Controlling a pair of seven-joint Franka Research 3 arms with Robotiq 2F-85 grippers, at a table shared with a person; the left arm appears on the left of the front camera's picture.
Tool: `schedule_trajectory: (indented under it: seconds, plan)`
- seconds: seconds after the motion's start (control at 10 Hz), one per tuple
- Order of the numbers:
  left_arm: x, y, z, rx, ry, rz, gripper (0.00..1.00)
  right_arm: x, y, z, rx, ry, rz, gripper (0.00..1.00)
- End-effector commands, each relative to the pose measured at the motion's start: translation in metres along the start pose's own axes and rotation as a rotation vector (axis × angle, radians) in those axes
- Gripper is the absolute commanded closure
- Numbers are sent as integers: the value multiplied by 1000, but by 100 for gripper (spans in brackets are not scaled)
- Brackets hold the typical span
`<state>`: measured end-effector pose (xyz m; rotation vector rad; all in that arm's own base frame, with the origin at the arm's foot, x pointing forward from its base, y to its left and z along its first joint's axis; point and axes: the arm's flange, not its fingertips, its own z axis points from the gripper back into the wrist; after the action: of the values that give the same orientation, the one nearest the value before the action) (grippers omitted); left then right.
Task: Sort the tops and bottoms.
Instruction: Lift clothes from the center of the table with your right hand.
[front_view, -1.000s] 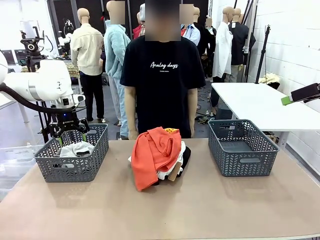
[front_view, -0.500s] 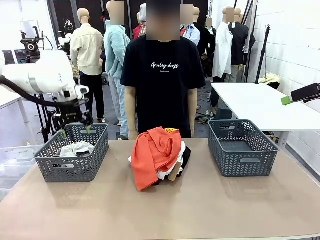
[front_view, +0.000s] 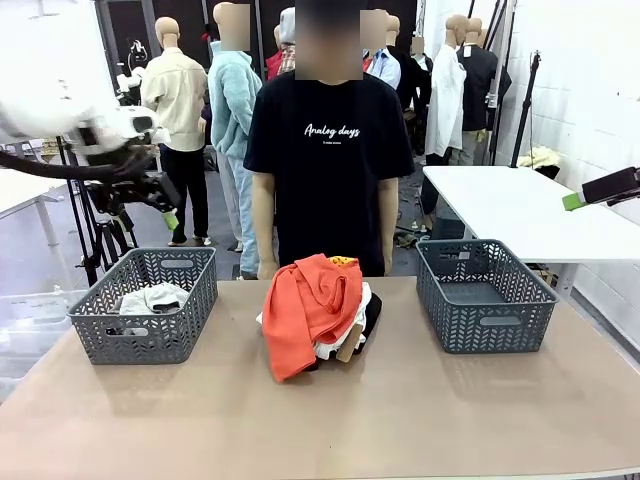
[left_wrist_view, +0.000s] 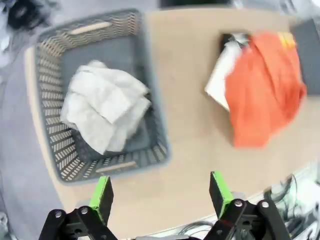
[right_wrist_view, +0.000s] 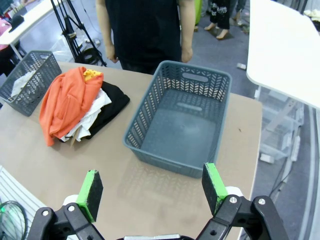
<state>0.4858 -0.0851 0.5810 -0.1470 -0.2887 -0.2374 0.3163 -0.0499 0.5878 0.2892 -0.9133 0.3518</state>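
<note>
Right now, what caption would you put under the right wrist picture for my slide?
Open right gripper hovers above an empty grey basket, beside a pile of clothes.

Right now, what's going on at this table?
A two-armed robot is sorting clothes; a person stands across the table. One pale garment lies in the left basket, and the left pincer hangs open and empty above it. The orange-red top crowns the pile. The right basket is empty, the right pincer open.

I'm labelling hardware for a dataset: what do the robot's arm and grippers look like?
The left arm is a white, rounded shell with a dark cable alongside. The left gripper and right gripper are black linkages with silver bolts, their fingers carrying flat bright-green pads.
</note>
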Motion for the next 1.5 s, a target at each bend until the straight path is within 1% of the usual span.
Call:
schedule_trajectory:
  seconds: [0.0,0.2,0.3,0.4,0.6,0.7,0.8,0.9,1.0,1.1,1.2,1.3,1.4]
  plan:
    - [-56,19,0,-95,-19,-170,0,0,0,-1,19,-3,-2,0]
    - [-82,40,14,-113,-51,-193,0,0,0,-1,19,-3,-2,0]
    - [-73,48,18,-113,-76,-52,0,0,0,-1,19,-3,-2,0]
    - [-73,27,14,-78,-34,-190,0,0,0,-1,19,-3,-2,0]
    - [-73,27,14,-78,-34,-190,0,0,0,-1,19,-3,-2,0]
    - [-80,38,17,-85,-43,-168,0,0,0,-1,19,-3,-2,0]
    - [-79,24,14,-122,-71,-264,0,0,0,-1,19,-3,-2,0]
    - [-85,17,16,-150,-77,-351,0,0,0,0,0,0,0,0]
    - [-90,15,19,-172,-90,-376,0,15,12,8,62,-27,89,0]
    - [-93,12,23,-176,-115,-396,0,37,21,-4,77,-46,148,0]
    - [-95,7,28,-175,-145,-416,0,69,35,-34,195,-74,226,0]
    - [-98,3,34,-157,-161,-430,0,105,51,-73,314,-111,268,0]
    - [-102,0,43,-140,-176,-435,0,131,67,-110,378,-100,282,0]
